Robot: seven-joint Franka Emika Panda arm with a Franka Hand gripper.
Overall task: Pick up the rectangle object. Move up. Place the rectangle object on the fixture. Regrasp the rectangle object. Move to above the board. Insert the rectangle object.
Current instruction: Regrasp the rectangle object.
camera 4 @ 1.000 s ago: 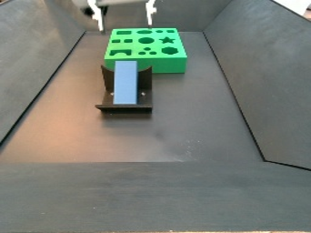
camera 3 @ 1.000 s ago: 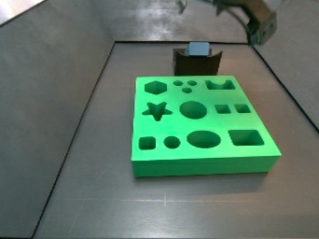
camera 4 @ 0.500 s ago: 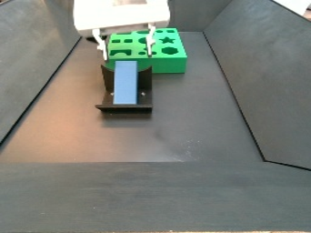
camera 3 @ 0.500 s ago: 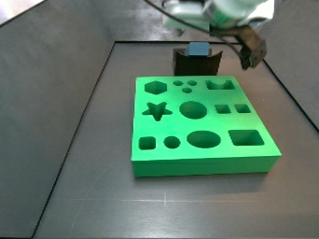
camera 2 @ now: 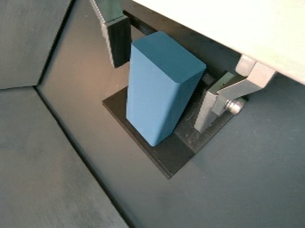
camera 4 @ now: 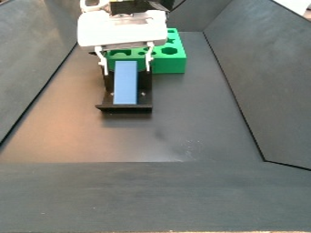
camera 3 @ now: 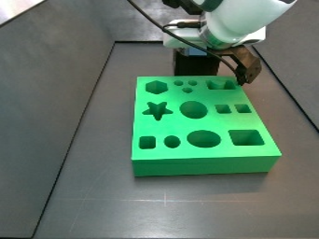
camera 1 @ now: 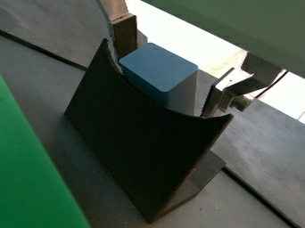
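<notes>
I am holding my fingers [camera 4: 123,62] wide, one on each side of the rectangle object [camera 4: 124,81], not touching it. The blue block is leaning in the dark fixture [camera 4: 125,102], left of the middle in a side view. One silver finger [camera 2: 222,96] is just beside the block. The green board [camera 3: 202,123] is lying right next to the fixture on the dark floor [camera 4: 170,173].

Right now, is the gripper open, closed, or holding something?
Gripper: open, its fingers on either side of the rectangle object resting on the fixture, not clamped on it.
</notes>
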